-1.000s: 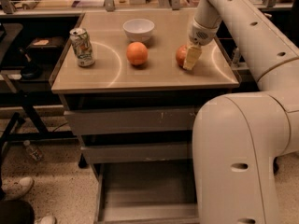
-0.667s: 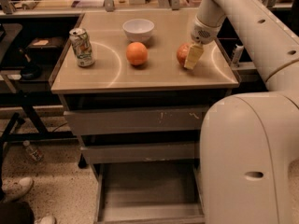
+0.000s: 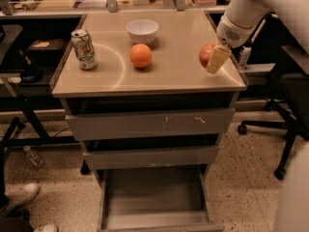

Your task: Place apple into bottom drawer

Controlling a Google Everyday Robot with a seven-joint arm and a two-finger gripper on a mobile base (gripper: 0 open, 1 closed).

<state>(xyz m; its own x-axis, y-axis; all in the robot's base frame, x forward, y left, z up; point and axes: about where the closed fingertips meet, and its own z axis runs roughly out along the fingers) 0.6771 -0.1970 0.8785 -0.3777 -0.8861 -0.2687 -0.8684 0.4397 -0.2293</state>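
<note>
At the counter [image 3: 174,79] edge, the apple [image 3: 205,53] clamped in the gripper [image 3: 213,57] jaws should be lowered steadily into the bottom drawer [image 3: 154,192].

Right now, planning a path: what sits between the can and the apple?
Only the orange, seen in the camera view; the bowl sits behind that line. The gripper is at the apple.

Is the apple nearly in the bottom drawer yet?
Not yet. Done: the bottom drawer is pulled open. Happening now: the claw is at the apple, up by the right edge of the cabinet top. Left: lifting the apple down into the drawer.
</note>
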